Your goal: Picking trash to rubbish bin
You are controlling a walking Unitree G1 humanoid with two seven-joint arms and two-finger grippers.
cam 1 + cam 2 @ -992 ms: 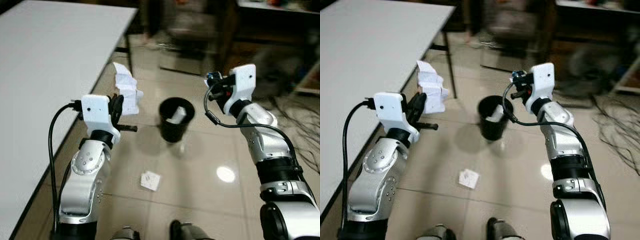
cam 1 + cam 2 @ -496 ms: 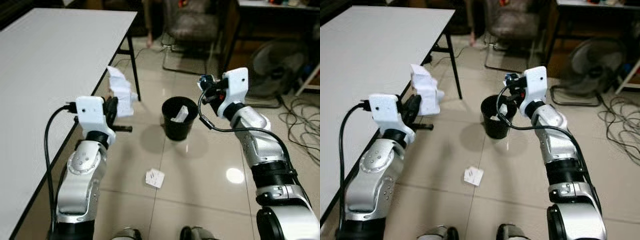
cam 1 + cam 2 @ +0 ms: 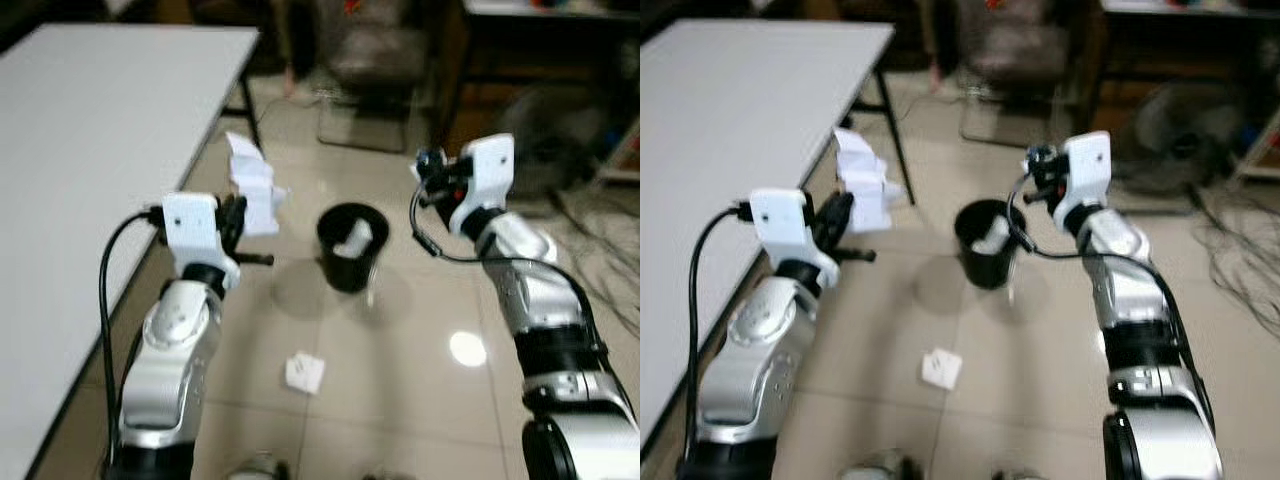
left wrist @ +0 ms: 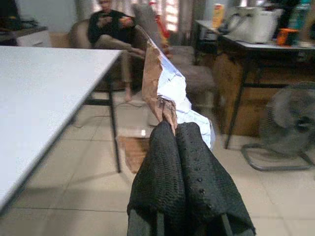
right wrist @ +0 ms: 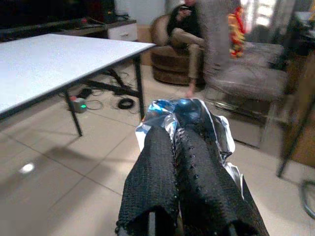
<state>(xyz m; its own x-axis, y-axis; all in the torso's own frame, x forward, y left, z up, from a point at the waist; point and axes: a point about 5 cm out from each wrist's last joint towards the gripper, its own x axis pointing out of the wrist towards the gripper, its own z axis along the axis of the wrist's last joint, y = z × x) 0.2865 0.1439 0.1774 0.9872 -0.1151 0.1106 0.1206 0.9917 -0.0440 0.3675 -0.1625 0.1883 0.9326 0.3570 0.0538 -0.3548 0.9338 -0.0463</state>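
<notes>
From the head views: left gripper raised left of the black rubbish bin, fingers clamped on a crumpled white paper that stands up in stiff folds, beside the edge of the white table. Right gripper lifted on the far right side of the bin. Inside the bin, a pale scrap leaning against the wall. On the tiled floor nearer the robot, a small white flat-sided piece of trash, well apart from the bin. From the left wrist view: both black fingers pressed together on the paper, seen here as white on one face and brownish on the other, creased and torn-looking; a seated person far behind. From the right wrist view: fingers closed on a crinkled silvery foil wrapper with a bluish sheen, bulging around the fingertips.
</notes>
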